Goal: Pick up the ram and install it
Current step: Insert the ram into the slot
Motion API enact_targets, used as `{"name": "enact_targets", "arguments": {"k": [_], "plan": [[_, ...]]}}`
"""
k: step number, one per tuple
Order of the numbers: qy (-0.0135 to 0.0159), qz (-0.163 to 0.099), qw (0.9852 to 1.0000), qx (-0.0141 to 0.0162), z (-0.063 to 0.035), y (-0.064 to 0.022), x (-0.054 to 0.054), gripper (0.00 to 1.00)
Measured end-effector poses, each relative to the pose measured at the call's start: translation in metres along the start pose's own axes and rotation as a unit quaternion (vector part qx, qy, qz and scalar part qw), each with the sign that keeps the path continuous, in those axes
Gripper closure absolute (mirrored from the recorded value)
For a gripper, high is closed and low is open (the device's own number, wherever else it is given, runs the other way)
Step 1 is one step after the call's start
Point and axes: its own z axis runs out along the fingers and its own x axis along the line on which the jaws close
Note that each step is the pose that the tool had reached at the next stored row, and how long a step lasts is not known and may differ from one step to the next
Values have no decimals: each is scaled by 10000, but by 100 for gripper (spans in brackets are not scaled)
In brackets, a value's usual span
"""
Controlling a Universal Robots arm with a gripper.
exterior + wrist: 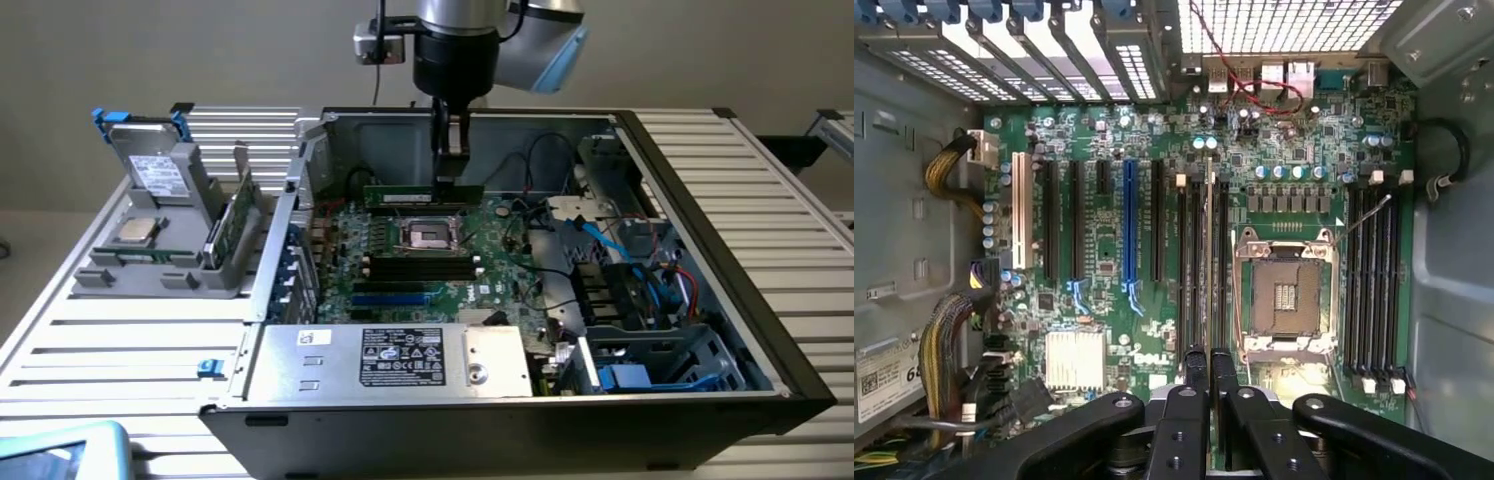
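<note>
**Exterior:** gripper (pixel 454 184) hangs straight down into the open computer case (pixel 561 130), jaws clenched on the ram (pixel 400 195).
- The stick is level and on edge. It's gripped near its end on the exterior view's right, so most of it juts out to the exterior view's left of the jaws.
- It is held well above the motherboard (pixel 497 262). It isn't touching.
- Processor socket (pixel 430 235) is just beyond the jaws, away from the camera, with the far slot bank (pixel 420 266) past the socket.
- Well off to the exterior view's left of the jaws, outside the case, a grey rack (pixel 134 275) holds an upright silver drive (pixel 160 170) and a second green stick (pixel 234 225) on edge.
- Silver box (pixel 387 360) lies across the case's camera side, well clear of the jaws.

**Wrist:** black fingers (pixel 1184 420) pinch the ram (pixel 1210 260), which shows edge-on as a thin line running out from between the tips.
- The ram lines up lengthwise over the near slot bank (pixel 1189 270), directly ahead of the jaws. It isn't seated.
- Processor socket (pixel 1284 295) is just beside that bank, and the far slot bank (pixel 1374 270) is beyond the socket.
- On the jaws' opposite side are a blue slot (pixel 1131 220), a small silver heatsink (pixel 1074 360) and, further out, a yellow-black cable bundle (pixel 949 340).
</note>
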Motion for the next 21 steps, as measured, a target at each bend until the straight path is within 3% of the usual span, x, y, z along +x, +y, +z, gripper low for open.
{"name": "enact_targets", "arguments": {"k": [3,21], "plan": [[26,1,10000,3,37,-2,0,86],[25,1,10000,5,366,-9,13,86]]}}
